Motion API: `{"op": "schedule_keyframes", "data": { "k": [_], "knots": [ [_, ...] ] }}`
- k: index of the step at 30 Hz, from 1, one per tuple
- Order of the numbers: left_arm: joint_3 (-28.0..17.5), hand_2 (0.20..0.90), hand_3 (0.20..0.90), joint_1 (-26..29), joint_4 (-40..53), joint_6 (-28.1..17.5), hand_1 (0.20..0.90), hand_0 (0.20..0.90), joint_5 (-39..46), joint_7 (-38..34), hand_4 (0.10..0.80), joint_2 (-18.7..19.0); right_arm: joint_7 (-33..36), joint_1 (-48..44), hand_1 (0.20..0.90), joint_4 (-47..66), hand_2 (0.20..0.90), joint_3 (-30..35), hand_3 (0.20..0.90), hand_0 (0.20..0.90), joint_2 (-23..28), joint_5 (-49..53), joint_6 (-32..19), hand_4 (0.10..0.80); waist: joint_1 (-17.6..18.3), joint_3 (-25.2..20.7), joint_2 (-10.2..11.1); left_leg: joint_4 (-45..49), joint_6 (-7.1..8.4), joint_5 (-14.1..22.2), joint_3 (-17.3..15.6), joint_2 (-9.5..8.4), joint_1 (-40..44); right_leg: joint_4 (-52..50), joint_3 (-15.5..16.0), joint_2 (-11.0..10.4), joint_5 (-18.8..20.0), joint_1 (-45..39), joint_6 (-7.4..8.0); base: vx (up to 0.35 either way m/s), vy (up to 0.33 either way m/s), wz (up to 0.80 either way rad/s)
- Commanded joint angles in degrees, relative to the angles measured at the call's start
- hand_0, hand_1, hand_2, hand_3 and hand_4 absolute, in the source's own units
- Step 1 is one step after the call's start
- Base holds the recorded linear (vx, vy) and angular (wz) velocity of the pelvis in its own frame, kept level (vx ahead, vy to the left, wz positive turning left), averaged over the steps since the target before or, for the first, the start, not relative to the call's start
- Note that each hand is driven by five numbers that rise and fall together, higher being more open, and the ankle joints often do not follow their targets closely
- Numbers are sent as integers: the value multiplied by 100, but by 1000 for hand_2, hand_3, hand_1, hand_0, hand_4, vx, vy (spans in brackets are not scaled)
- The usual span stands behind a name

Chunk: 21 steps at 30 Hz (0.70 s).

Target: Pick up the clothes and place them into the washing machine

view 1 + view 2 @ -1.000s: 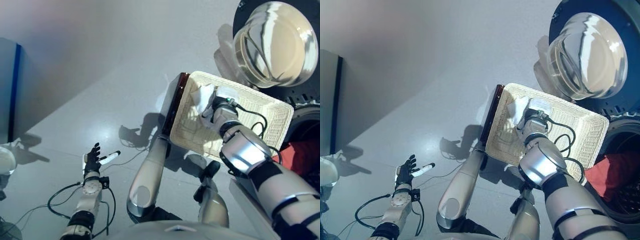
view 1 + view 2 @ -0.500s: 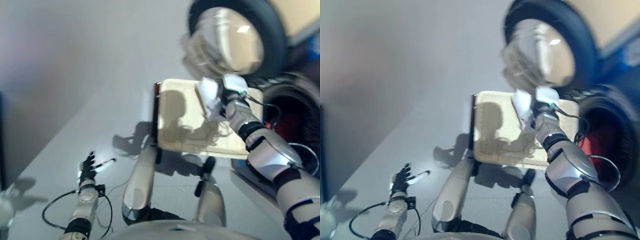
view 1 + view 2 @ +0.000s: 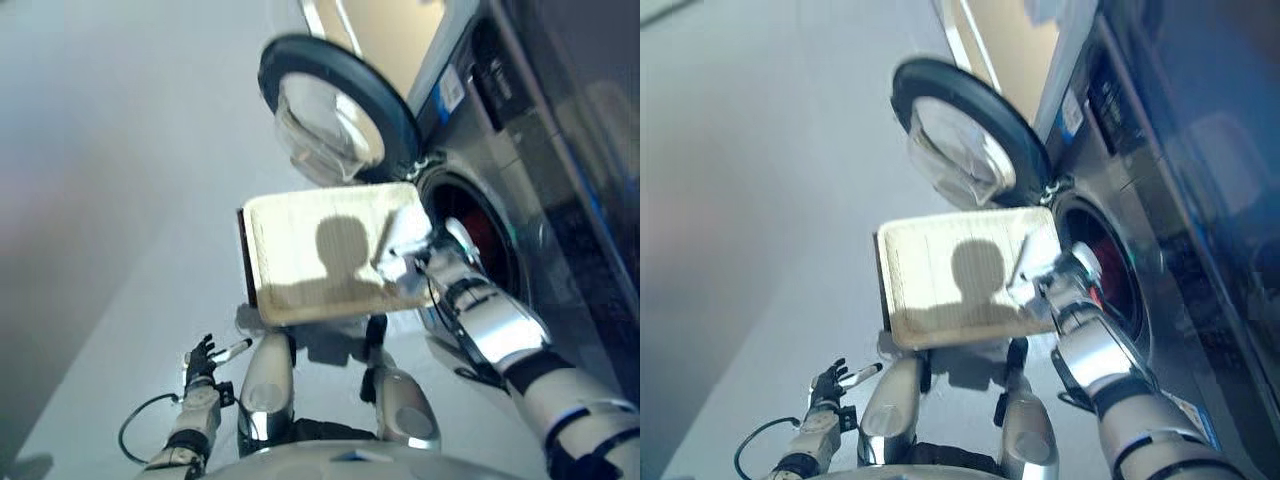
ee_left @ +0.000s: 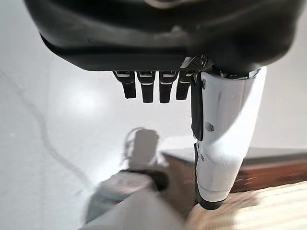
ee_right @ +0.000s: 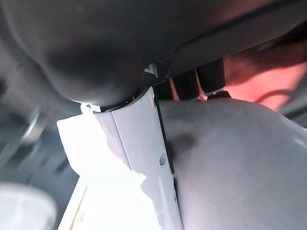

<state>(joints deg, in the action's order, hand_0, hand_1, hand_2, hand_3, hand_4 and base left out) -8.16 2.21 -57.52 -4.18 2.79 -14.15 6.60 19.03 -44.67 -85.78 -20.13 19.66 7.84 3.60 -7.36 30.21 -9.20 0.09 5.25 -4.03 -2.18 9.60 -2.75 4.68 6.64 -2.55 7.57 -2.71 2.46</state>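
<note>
Beside the round opening of the grey front-loading washing machine (image 3: 470, 225), I am holding a pale white piece of cloth (image 3: 398, 250) in my right hand (image 3: 1065, 283). Fingers and white-covered thumb are curling round the fabric, pinching it, as the right wrist view shows. The cloth is hanging over the near corner of the cream woven rectangular basket (image 3: 300, 250), just short of the drum mouth. Something red (image 3: 1105, 265) is already lying inside the drum. The round glass door with a dark rim (image 3: 330, 110) is standing open, beyond the basket.

My left hand (image 3: 203, 357) is hanging low near the grey floor (image 3: 120, 200), fingers relaxed and straight, holding nothing.

I judge several risks. The loose tail of cloth may be catching on the basket rim and dragging it. The pinch looks shallow, so the fabric could be slipping out before reaching the drum. Letting go too early would drop it onto the basket or the floor. The wrist could also be striking the door seal on entry.
</note>
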Motion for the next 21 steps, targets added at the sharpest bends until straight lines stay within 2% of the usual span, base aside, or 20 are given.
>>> {"op": "schedule_keyframes", "data": {
  "k": [1,2,3,5,6,7,8,9,10,11,13,15,17,18,19,20,21],
  "knots": [
    [570,900,900,-469,-47,1,900,900,-248,10,800,229,-9,62,200,-89,200,874,200,200,80,991,-460,300,-195,-887,-746,-90,4,-339,35,-139,105,32,-207,123,-406,490,17,110,-37,18],
    [589,900,900,-488,-42,5,900,900,-248,11,800,237,-6,97,200,-71,200,889,200,200,82,988,-453,300,-214,-925,-751,-118,8,-285,32,-130,146,32,-204,131,-471,463,23,147,-111,23],
    [638,900,900,-574,-188,27,900,900,-325,30,800,301,-137,871,200,129,200,1343,200,200,244,1155,-602,300,-116,-1124,-696,-189,-4,-317,20,-115,259,32,-231,156,-472,479,-14,127,-109,19],
    [680,900,900,-569,-458,99,900,900,-396,53,800,362,-227,1427,200,349,200,1932,200,200,116,1443,-722,300,16,-1416,-631,-35,14,-318,87,-125,342,32,-247,133,-467,445,-36,144,-151,21],
    [688,900,900,-579,-460,98,900,900,-396,54,800,368,-222,1448,200,361,200,1939,200,200,110,1439,-716,300,15,-1440,-637,-42,16,-256,93,-115,373,32,-237,141,-535,414,-29,126,-133,14],
    [699,900,900,-598,-550,106,900,900,-405,58,800,355,-233,1644,200,535,200,2125,200,200,-11,1511,-756,300,51,-1512,-613,221,26,-248,138,-142,362,32,-249,125,-530,354,-40,80,-168,9],
    [655,900,900,-668,-675,134,900,900,-422,65,800,298,-265,1984,200,656,200,2423,200,200,-92,1524,-786,300,127,-1567,-491,1106,67,-213,150,-208,247,32,-230,-31,-472,221,-37,35,-166,19],
    [665,900,900,-676,-678,131,900,900,-422,65,800,305,-261,2009,200,675,200,2433,200,200,-98,1520,-782,300,138,-1569,-496,1197,66,-163,175,-206,209,32,-211,-29,-482,206,-33,26,-188,39],
    [657,900,900,-717,-649,126,900,900,-417,34,800,288,-280,2138,200,875,200,2659,200,200,-194,1678,-839,300,158,-1539,-386,1944,64,-38,235,-299,-47,32,-210,-182,-418,81,-43,14,-141,51],
    [607,900,900,-729,-593,119,900,900,-421,49,800,249,-331,2263,200,960,200,2763,200,200,-221,1724,-871,300,100,-1455,-325,2370,67,-16,407,-484,-261,32,-252,-269,-366,-13,-77,12,-163,48],
    [555,900,900,-751,-729,106,900,900,-438,53,800,220,-347,2169,200,1140,200,2900,200,200,-330,1879,-883,300,1,-1392,-352,2775,-17,91,721,-679,-632,32,-368,-273,-413,-122,-108,25,-46,-12],
    [524,900,900,-817,-777,117,900,900,-489,80,800,221,-402,2229,200,1272,200,3056,200,200,-432,1976,-889,300,-125,-1475,-465,2159,-154,106,850,-514,-770,32,-578,-126,-583,-162,-127,109,59,-68],
    [594,900,900,-839,-788,136,900,900,-562,127,800,216,-452,2194,200,1307,200,3191,200,200,-490,2115,-899,300,-273,-1590,-605,803,-304,-8,1085,-319,-852,32,-761,33,-826,-224,-113,190,115,-61],
    [643,900,900,-832,-753,150,900,900,-603,157,800,205,-459,2147,200,1328,200,3237,200,200,-522,2173,-900,300,-334,-1596,-656,358,-334,-41,1237,-337,-1055,32,-850,71,-892,-256,-104,166,70,-29],
    [652,900,900,-832,-750,154,900,900,-605,159,800,207,-458,2150,200,1329,200,3246,200,200,-518,2175,-897,300,-357,-1618,-642,257,-333,-70,1219,-332,-1010,32,-858,63,-913,-250,-110,160,111,-16],
    [740,900,900,-800,-668,145,900,900,-627,206,800,250,-471,2092,200,1315,200,3254,200,200,-547,2248,-897,300,-495,-1674,-714,-274,-323,-207,1401,-434,-1246,32,-1021,128,-1005,-261,-131,184,134,-29],
    [779,900,900,-804,-679,140,900,900,-628,234,800,255,-493,2044,200,1270,200,3254,200,200,-587,2296,-872,300,-543,-1807,-750,-427,-327,-247,1475,-425,-1141,32,-1103,168,-1048,-208,-149,207,213,-51]
  ]
}}
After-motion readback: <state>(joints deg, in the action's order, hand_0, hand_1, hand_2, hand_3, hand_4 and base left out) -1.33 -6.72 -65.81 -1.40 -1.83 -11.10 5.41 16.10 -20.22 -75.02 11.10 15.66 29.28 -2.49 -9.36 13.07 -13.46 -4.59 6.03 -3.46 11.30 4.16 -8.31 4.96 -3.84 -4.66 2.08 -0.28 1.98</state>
